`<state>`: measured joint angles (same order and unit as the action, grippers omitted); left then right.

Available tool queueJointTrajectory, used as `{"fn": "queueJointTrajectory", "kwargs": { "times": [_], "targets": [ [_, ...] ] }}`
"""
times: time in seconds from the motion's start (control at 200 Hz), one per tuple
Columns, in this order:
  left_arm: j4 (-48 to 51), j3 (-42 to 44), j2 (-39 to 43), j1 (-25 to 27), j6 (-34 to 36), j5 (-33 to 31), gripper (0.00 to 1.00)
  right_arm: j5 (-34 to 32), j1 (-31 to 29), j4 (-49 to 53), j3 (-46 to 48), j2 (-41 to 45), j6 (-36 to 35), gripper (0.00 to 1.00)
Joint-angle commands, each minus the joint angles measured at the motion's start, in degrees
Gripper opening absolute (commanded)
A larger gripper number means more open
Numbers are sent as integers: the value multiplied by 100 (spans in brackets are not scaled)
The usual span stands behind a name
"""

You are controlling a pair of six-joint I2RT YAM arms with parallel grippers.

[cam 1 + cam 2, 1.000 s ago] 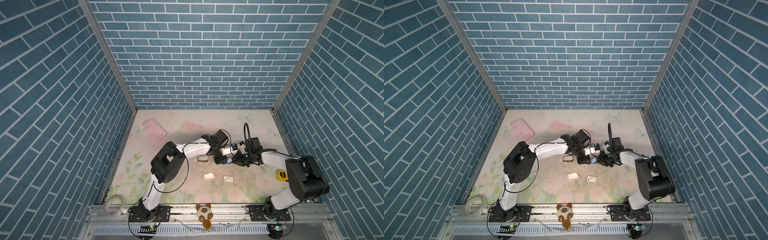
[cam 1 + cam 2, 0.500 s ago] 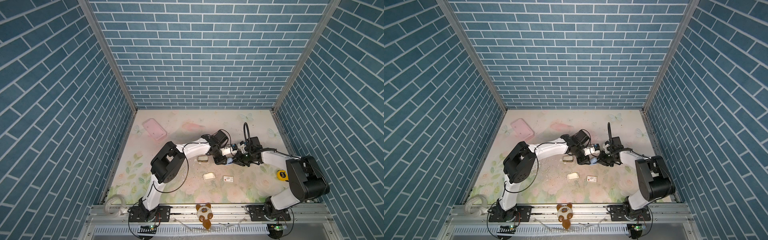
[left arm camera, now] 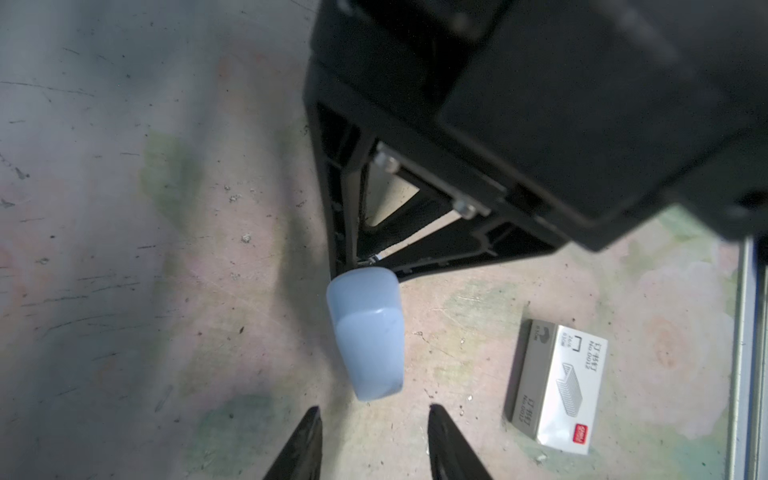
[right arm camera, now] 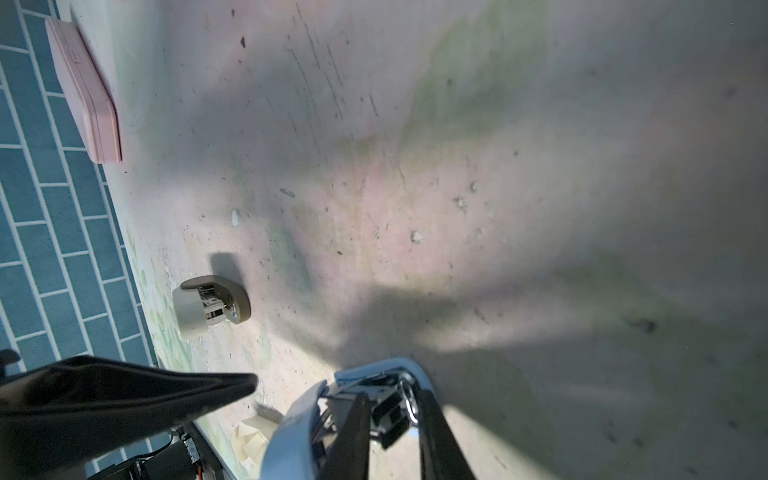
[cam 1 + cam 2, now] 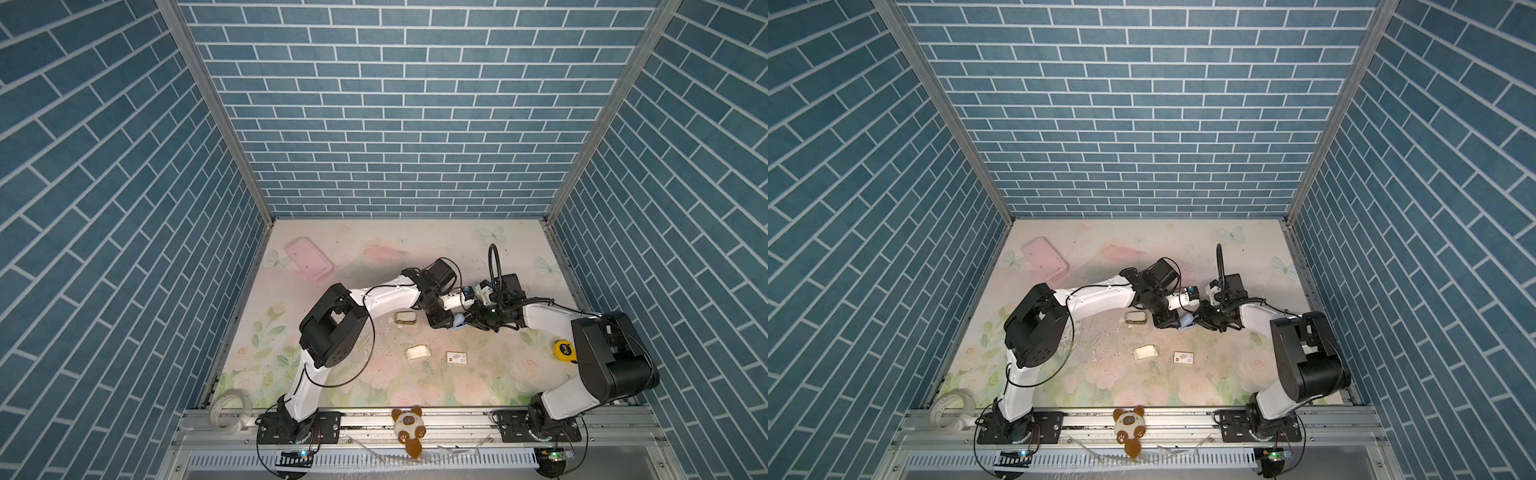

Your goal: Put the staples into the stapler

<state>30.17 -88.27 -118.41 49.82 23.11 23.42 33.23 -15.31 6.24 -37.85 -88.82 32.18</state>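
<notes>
a: looking for the staples (image 4: 286, 192). finding just one short thin grey metal strip, loose and flat on the tabletop (image 4: 519, 174), well apart from the stapler (image 4: 291, 432). caught only by the wrist views; too small to pick out in both top views.
b: same here. cannot tell whether the white card tray (image 5: 417, 352) holds more. lying near the white sleeve (image 3: 557, 386), not touching it.
a: reading that sleeve only from the left wrist view: glossy card, grey side, printed staple drawing, red mark at one corner.
b: seeing the stapler there too: pale blue, smooth matte plastic, rounded nose.
a: right end effector (image 4: 392, 405) pinching the stapler's dark inner part under the blue shell, bright metal glinting beside it.
b: left end effector (image 3: 374, 415) spread, nothing between its black tapered fingers (image 3: 444, 449), tips just short of the stapler's nose.
</notes>
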Motion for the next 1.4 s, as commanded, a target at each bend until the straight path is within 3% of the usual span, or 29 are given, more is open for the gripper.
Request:
{"fn": "queueJointTrajectory", "kwargs": {
  "times": [0.0, 0.96, 1.395],
  "targets": [
    [175, -128, 178, 27, 79, -30, 44, 3, 96, -303, 165, -35, 204, 24],
    [622, -1209, -612, 93, 387, 242, 51, -28, 558, -589, 142, 217, 499, 23],
    [778, -1578, -892, 186, 564, 85, 52, -54, 959, -43, 123, 716, 466, 22]
  ]
}}
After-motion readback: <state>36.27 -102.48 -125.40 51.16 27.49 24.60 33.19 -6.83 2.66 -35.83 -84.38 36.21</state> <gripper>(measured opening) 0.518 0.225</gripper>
